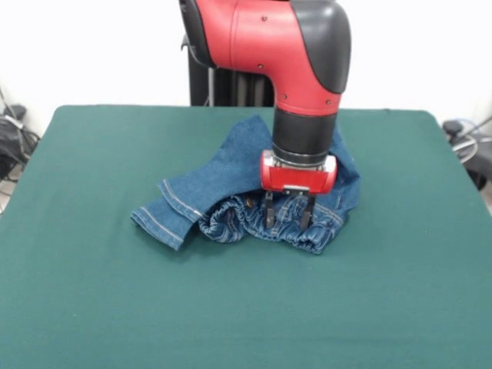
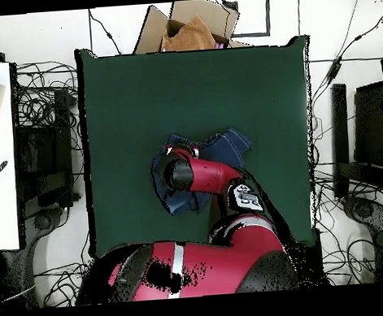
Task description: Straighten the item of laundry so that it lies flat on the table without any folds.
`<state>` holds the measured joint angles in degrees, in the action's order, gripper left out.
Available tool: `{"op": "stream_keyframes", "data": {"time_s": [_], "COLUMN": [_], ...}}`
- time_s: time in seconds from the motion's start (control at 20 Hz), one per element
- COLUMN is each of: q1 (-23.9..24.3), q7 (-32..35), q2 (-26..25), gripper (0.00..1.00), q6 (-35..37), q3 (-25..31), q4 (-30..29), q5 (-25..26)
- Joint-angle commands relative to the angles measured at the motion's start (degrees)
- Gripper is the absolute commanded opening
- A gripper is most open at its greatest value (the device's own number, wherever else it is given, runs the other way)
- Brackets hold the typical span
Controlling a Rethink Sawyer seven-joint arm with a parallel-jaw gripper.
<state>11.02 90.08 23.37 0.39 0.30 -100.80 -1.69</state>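
Only one pair of jeans [image 1: 231, 184] lies on the green surface [image 1: 92, 292], bunched near its middle with folds and one cuff turned out, while the single arm's jaws [image 1: 287, 214] hang fully open, two fingertips [image 1: 269, 217] at the gathered waistband [image 1: 231, 223].

Matt dark green felt-like cloth covers the bench [image 1: 92, 292], smooth and unmarked. At centre frame, the jeans [image 1: 231, 173] are blue woven denim with pale stitching and a puckered elastic waistband. Above them, the arm's [image 1: 269, 38] red and black shells look like glossy moulded plastic. A brown cardboard box [image 2: 187, 22] sits top centre overhead.
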Motion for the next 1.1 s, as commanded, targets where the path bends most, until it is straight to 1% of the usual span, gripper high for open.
{"op": "stream_keyframes", "data": {"time_s": [0.05,0.35,0.9,0.95,1.1], "q1": [2.3,1.5,2.5,2.6,2.3], "q7": [9.6,9.5,8.9,8.9,9.2], "q2": [-8.6,-5.1,-5.4,-5.4,-5.3], "gripper": [1.00,1.00,1.00,0.00,0.00], "q6": [-6.0,-3.5,-2.4,-2.3,-2.2], "q3": [2.7,2.1,2.7,2.8,2.6], "q4": [2.7,1.1,1.3,1.3,1.1], "q5": [1.8,1.4,1.5,1.5,1.1]}}
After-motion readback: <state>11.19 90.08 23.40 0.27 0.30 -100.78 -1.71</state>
